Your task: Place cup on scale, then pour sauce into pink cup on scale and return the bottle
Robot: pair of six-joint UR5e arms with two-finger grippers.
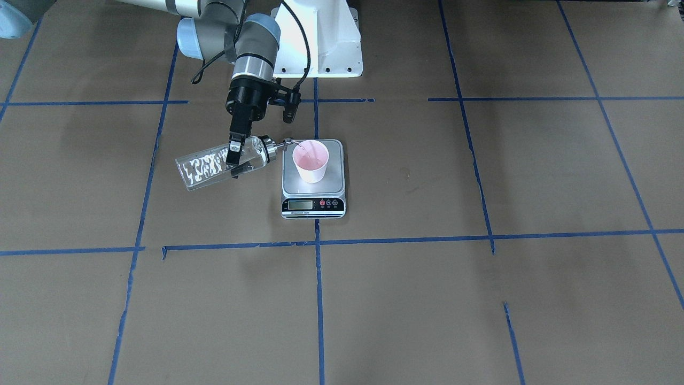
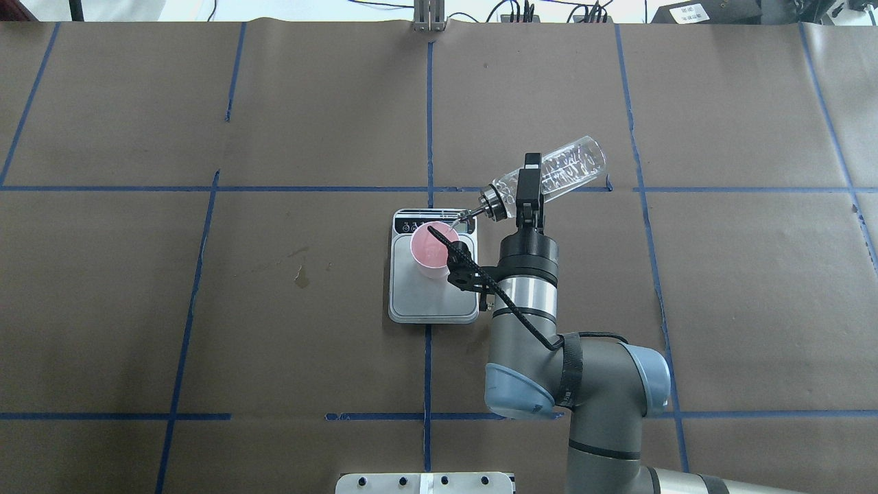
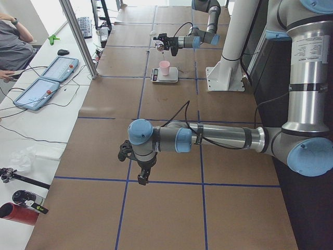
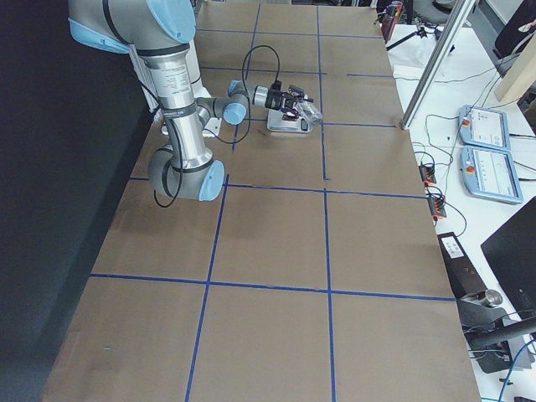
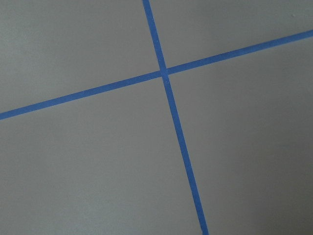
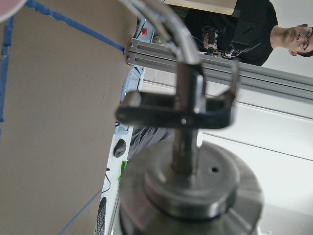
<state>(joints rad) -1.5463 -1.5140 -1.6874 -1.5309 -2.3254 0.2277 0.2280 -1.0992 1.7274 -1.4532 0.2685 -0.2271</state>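
The pink cup (image 1: 311,160) stands upright on the silver scale (image 1: 331,182), toward its back half. My right gripper (image 1: 233,158) is shut on the clear glass bottle (image 1: 206,167), near its neck. It holds the bottle tilted almost flat, and the spout (image 1: 288,141) sits at the cup's rim. Clear sauce shows inside the glass. From overhead the bottle (image 2: 569,168) slants down toward the cup (image 2: 431,248). The right wrist view shows the silver cap (image 6: 190,186) close up. My left gripper (image 3: 143,174) hangs over bare table far from the scale; I cannot tell whether it is open or shut.
Brown paper with a grid of blue tape covers the table. A small stain (image 2: 300,276) lies to the right of the scale (image 2: 432,302). The white robot base (image 1: 320,43) stands behind the scale. An operator and tablets (image 3: 49,78) are beside the table.
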